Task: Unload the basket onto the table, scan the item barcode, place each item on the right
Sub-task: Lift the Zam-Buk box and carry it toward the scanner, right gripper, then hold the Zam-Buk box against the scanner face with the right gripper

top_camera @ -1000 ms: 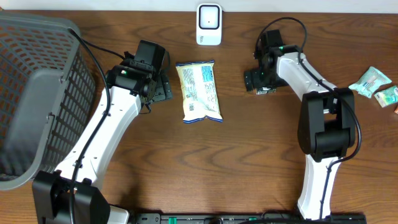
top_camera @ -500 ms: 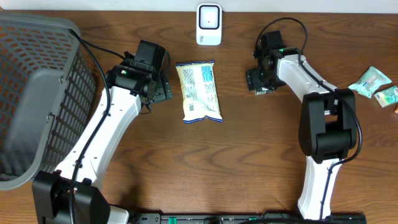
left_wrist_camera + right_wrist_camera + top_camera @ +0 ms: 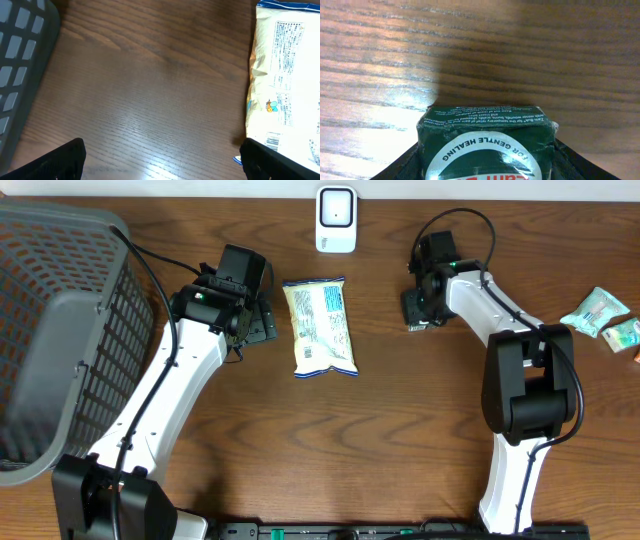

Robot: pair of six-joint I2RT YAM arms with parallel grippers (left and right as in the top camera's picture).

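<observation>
While the item has yet to be presented, the step in hand is judged to be the pick-up.

Location: the white scanner [image 3: 336, 218] stands at the far edge of the table. The green box [image 3: 485, 135], a carton printed "for gentle healing", rests on the wood to the right of the scanner and somewhat nearer the robot. No barcode shows on the faces in view.

Right gripper [image 3: 418, 308]: its jaws stand either side of the green box, close against its flanks in the wrist view. Whether they are already pressing on it cannot be told, and the box does not look lifted.

Left gripper [image 3: 162, 155]: jaws wide apart with nothing between them, over bare wood left of the scanner and nearer the robot. The snack bag [image 3: 320, 327] lies flat just beside it, almost directly in front of the scanner and untouched.

Other: a grey basket [image 3: 50, 330] sits well to the left of the scanner and two small packets [image 3: 600, 310] well to its right.

Next move, as a judgement: secure the grip, lift the box clear, carry it leftward and away to the scanner, and turn it until the barcode face meets the window. A slack grip risks the carton twisting.
</observation>
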